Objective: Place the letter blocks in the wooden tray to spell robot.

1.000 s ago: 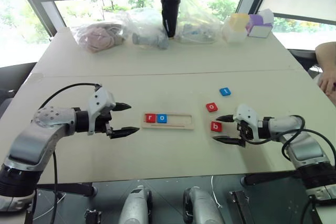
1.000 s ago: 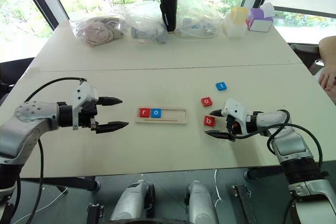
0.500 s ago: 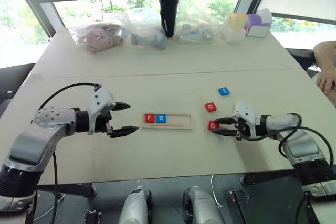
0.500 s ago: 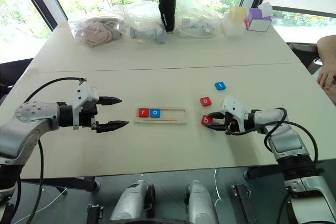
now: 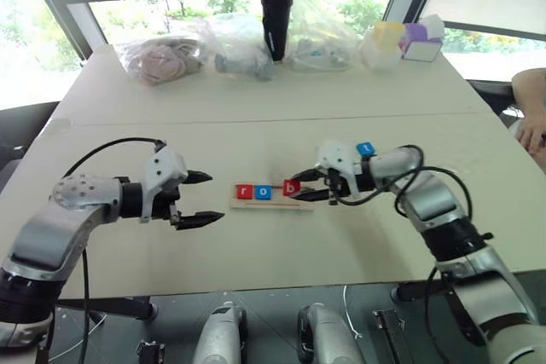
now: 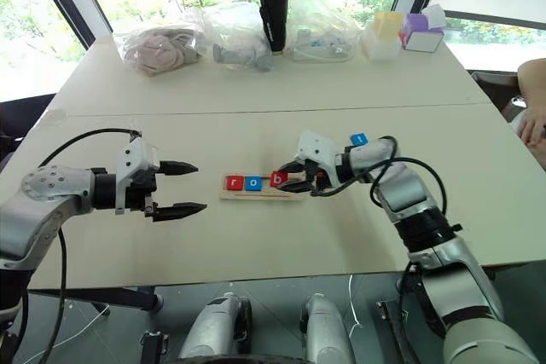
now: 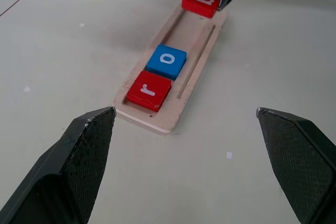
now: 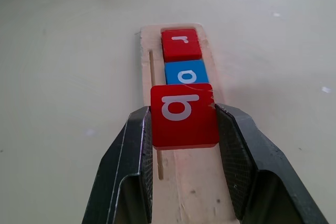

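table: pale top carrying everything; bags, a black tumbler and small boxes sit along the far edge, well apart from the work.
right gripper: clamped on the red b tile, which hangs over the wooden tray, above the third slot and not yet seated.
left gripper: jaws spread wide and empty, hovering near the tray's left end.
wooden tray: in the middle of the table between the two grippers; first two slots filled, the other three bare.
seated tiles: red r tile at the left end, blue o tile touching it.
loose tiles: blue t tile lies on the table right of the tray, behind the right arm; i cannot find the second o here.
progress: two of five letters placed, b close to going in; o and t remain, by my reading.
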